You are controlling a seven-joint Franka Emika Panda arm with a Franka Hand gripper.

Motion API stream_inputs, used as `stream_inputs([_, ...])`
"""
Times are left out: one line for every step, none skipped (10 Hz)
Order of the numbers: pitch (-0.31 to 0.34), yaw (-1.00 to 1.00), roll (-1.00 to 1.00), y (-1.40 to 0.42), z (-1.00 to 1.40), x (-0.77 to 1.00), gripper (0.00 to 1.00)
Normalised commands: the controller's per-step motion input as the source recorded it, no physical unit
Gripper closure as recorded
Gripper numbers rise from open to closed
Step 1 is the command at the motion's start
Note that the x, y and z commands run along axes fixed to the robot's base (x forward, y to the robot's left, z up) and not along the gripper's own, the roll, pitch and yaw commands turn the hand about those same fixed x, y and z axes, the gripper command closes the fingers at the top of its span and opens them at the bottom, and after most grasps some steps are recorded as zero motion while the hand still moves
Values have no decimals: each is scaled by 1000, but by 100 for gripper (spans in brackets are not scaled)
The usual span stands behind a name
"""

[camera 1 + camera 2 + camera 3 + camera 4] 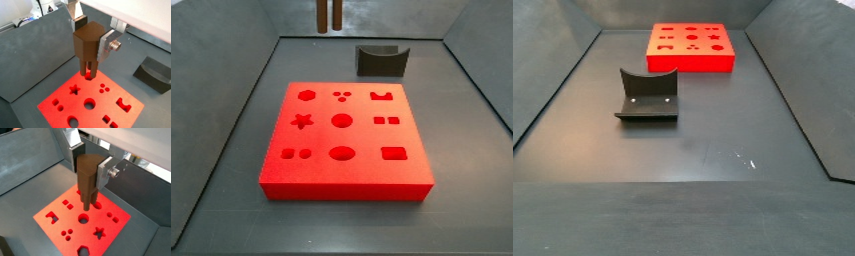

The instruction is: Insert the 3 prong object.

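While the tool point(91, 42) hangs above the red board point(93, 100), it pinches the 3 prong object point(87, 50) between its flat silver fingers point(107, 44), and the dark brown piece stands upright. In both wrist views its prongs point down over the board's edge area and their tips are not inside any hole; in a wrist view point(87, 178) they end near a round hole. In a side view only the prong tips point(329, 14) show at the far edge of the tabletop point(331, 225), above the board point(345, 140). The dark grey curved-top block point(381, 59) sits near the board's far side, apart from it.
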Motion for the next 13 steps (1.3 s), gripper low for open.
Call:
stream_inputs([0,-26,0,77,0,-46,100])
stream_inputs([0,46,0,283,-77,266,100])
stream_inputs([-66,674,0,200,-163,223,100])
stream_inputs([-51,777,0,103,-114,154,100])
stream_inputs([-14,734,24,60,-74,260,100])
stream_inputs([0,569,43,20,-63,214,100])
stream_inputs([0,206,47,0,-11,91,100])
stream_inputs([0,31,6,0,0,0,100])
stream_inputs([0,0,11,0,0,0,100])
stream_inputs([0,0,10,0,0,0,100])
stream_inputs([0,0,4,0,0,0,100])
stream_inputs([0,0,14,0,0,0,100])
stream_inputs([0,0,26,0,0,0,100])
